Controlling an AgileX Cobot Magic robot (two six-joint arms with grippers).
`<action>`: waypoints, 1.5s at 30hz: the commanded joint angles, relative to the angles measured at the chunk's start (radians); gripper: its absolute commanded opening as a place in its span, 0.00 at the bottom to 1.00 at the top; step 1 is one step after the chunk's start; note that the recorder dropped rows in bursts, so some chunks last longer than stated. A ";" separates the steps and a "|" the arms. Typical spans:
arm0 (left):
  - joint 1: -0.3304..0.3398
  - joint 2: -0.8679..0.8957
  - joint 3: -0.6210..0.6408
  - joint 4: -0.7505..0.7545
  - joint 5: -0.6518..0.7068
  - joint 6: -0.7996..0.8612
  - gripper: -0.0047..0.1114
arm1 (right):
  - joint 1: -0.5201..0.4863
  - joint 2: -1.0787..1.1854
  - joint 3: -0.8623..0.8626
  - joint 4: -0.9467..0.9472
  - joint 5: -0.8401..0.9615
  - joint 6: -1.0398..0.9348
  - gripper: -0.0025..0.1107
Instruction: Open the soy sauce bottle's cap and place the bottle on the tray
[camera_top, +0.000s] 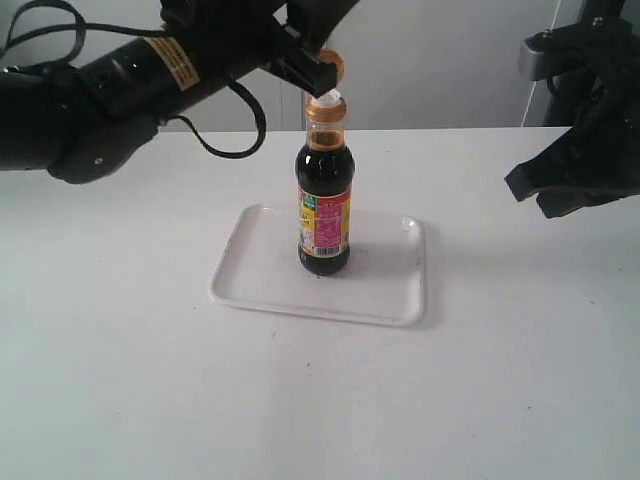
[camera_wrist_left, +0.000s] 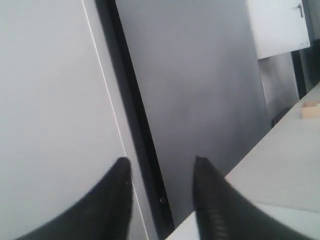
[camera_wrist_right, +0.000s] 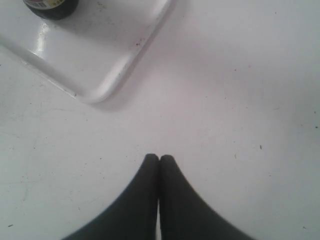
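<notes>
Exterior view: cap open

Mid-frame, the soy sauce bottle (camera_top: 323, 215) stood on the tray (camera_top: 260, 285), well inside its rim, the cap (camera_top: 334, 64) hinged back beside my left gripper (camera_top: 320, 72) (fingers (camera_wrist_left: 120, 175) parted, empty). My right gripper (camera_wrist_right: 160, 157) sat pinched shut at right. I judged only a retreat straight up, into free air, remained.

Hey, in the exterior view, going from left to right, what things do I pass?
In order: left arm's elbow, soy sauce bottle, right end effector.
</notes>
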 joint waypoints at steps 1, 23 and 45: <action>-0.002 -0.089 -0.004 0.086 0.294 -0.077 0.04 | -0.006 -0.009 -0.007 0.001 -0.002 -0.006 0.02; -0.002 -0.304 -0.004 0.100 1.250 -0.076 0.04 | -0.006 -0.009 -0.007 0.003 -0.019 -0.005 0.02; -0.002 -0.656 0.338 -0.148 1.358 -0.031 0.04 | -0.006 -0.009 -0.007 -0.089 -0.033 -0.023 0.02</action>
